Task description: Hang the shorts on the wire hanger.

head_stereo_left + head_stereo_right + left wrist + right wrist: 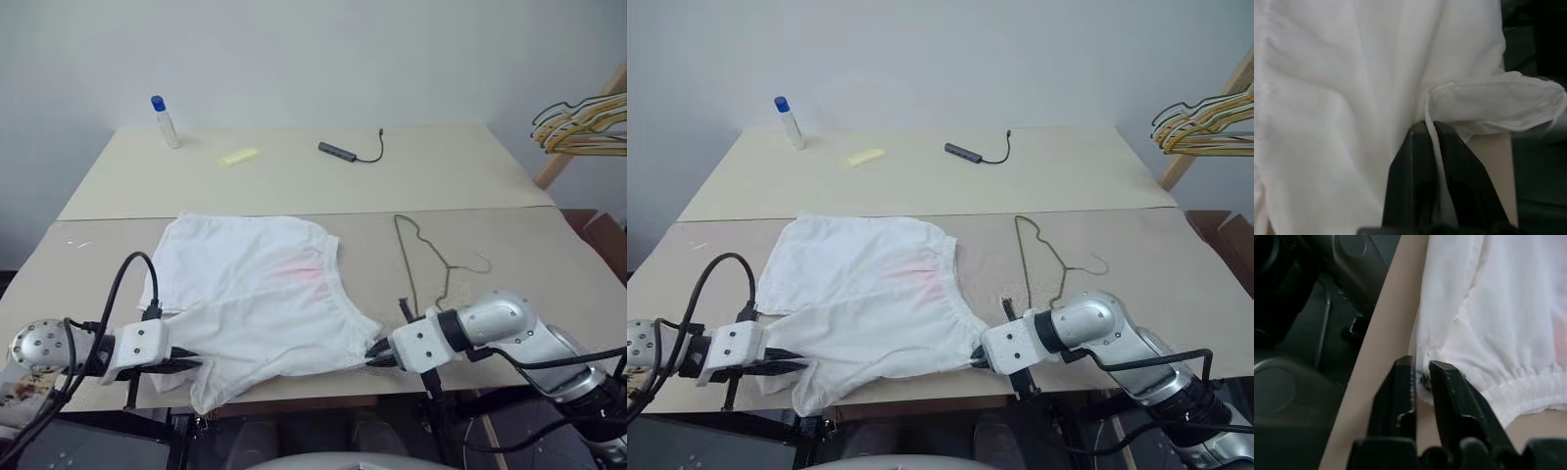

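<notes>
Two pale tables [509, 245] pushed together fill the room in front of a bare white wall, and the shorts [260, 304] lie spread flat across the near one, waistband toward the right and one corner sagging over the front edge. Spread like that, they look laid out so the wire hanger [421, 259], which rests flat on the table just beside the waistband, can be brought in next. Off to the right a bunch of yellow and dark hangers [580, 122] hangs on a wooden stand, well apart. On the far table sit a small bottle with a blue cap [165, 121], a yellow scrap [238, 156] and a dark adapter with its cable [338, 150]. The left gripper [194, 365] sits low at the near left corner of the cloth, the right gripper [374, 354] at the waistband corner. From overhead the grips are hard to judge; the wrist cameras settle it. The left fingers [1449, 161] are nearly together with a seam pinched between them, and the right fingers [1444, 391] stand a narrow gap apart with a dark-marked corner of fabric just inside.
</notes>
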{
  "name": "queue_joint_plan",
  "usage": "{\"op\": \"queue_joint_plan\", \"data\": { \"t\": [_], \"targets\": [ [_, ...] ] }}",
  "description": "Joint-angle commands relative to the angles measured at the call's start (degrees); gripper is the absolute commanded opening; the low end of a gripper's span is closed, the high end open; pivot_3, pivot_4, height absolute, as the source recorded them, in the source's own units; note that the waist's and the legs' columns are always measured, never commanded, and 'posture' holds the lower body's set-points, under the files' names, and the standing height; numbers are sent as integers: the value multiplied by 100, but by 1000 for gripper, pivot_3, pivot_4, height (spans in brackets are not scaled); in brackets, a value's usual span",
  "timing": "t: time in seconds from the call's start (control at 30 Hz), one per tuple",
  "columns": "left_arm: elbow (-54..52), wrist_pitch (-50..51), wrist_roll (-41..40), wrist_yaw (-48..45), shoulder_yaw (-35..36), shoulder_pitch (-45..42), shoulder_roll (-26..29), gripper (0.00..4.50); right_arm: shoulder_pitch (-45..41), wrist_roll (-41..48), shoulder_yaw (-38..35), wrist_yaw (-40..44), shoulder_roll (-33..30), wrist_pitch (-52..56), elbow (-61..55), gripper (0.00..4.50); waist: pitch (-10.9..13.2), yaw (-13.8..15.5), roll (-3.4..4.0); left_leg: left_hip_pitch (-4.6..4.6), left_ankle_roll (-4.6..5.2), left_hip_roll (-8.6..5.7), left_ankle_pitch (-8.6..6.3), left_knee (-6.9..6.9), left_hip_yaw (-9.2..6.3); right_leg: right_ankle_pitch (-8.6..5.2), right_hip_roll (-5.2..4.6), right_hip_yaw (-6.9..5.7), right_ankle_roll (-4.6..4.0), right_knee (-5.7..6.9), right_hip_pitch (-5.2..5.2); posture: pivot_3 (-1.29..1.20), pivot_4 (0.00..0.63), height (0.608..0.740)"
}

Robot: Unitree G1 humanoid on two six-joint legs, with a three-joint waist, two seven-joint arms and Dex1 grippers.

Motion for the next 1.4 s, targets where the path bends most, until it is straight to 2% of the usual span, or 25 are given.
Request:
{"op": "queue_joint_plan", "data": {
  "t": [0.03,0.13,0.27,0.33,0.4,0.5,0.57,0.67,0.73,0.87,1.0,1.2,1.3,1.4],
  "targets": [
    [-188,179,-501,-613,180,71,313,1402,85,525,-259,240,-119,249,-292,2041,1,-7,2,0,0,1,0,0,0,-1,1,-1,0,0,0,42,0,740],
    [-295,341,-803,-877,374,157,454,2413,192,1117,-595,454,-246,445,-330,3125,2,-20,4,-1,0,2,0,0,0,-1,0,-1,1,0,0,42,0,740],
    [-1,220,-572,-1096,614,292,771,3779,197,1830,-1224,615,-333,688,-1,4500,2,-27,1,1,0,2,0,0,0,-1,0,-2,2,0,1,42,0,740],
    [235,98,-414,-1110,777,332,899,4412,116,2103,-1601,563,-271,766,278,4500,2,-36,2,5,0,3,0,0,-1,-1,2,-3,2,0,4,39,0,740],
    [375,131,-539,-1034,981,210,843,4483,-32,2020,-1828,154,-58,757,516,4500,2,-57,2,5,0,3,0,0,0,-1,1,-3,1,0,3,39,0,740],
    [238,882,-1466,-826,1237,-296,495,4483,-480,1752,-1789,-757,474,1133,717,4500,2,-89,2,3,0,5,0,0,0,-1,2,-3,2,2,2,38,0,740],
    [-2,1685,-2339,-444,1401,-773,152,4483,-801,1578,-1616,-1410,892,1681,765,4500,1,-120,0,0,0,6,0,0,-1,0,4,-4,3,6,-1,32,0,740],
    [-352,2109,-2570,-29,1268,-1143,-196,4483,-928,1183,-1187,-1884,1359,1894,770,4500,-1,-124,0,-17,0,3,0,1,-9,2,3,-5,3,7,-11,24,0,740],
    [-492,2214,-2281,228,993,-1204,-311,4483,-921,950,-929,-2089,1656,1789,785,4500,-1,-131,1,-25,1,-2,-2,1,-9,26,-1,-3,-37,5,-16,20,0,740],
    [-343,1785,-905,640,147,-1044,-280,4483,-1114,601,-574,-2629,2477,1668,1123,4500,-1,-201,2,-28,0,-6,-3,1,-4,27,-2,4,-38,6,-23,8,0,740],
    [82,1422,261,1299,-440,-1204,-337,4483,-1368,105,-248,-2869,2929,1316,1780,4500,0,-214,3,-21,-3,-5,0,1,-6,31,3,3,-41,7,-19,11,0,740],
    [497,1188,780,1494,-920,-1547,-613,4483,-1574,-574,210,-3061,3330,931,2827,4500,-2,-187,1,-25,-4,-4,1,1,-11,33,4,-3,-41,3,-19,31,0,740],
    [755,933,1061,1592,-1176,-1764,-806,4483,-1589,-1043,435,-3213,3290,799,3169,4500,-2,-151,1,-26,-4,-8,1,1,-9,34,-1,-2,-41,4,-20,39,0,740],
    [1139,697,1479,1903,-1408,-2104,-1050,4483,-1477,-1169,330,-3322,3216,805,3191,4500,-15,-120,17,-20,-4,-10,1,1,-12,35,-1,-3,-40,6,-13,38,0,740]
  ]
}}
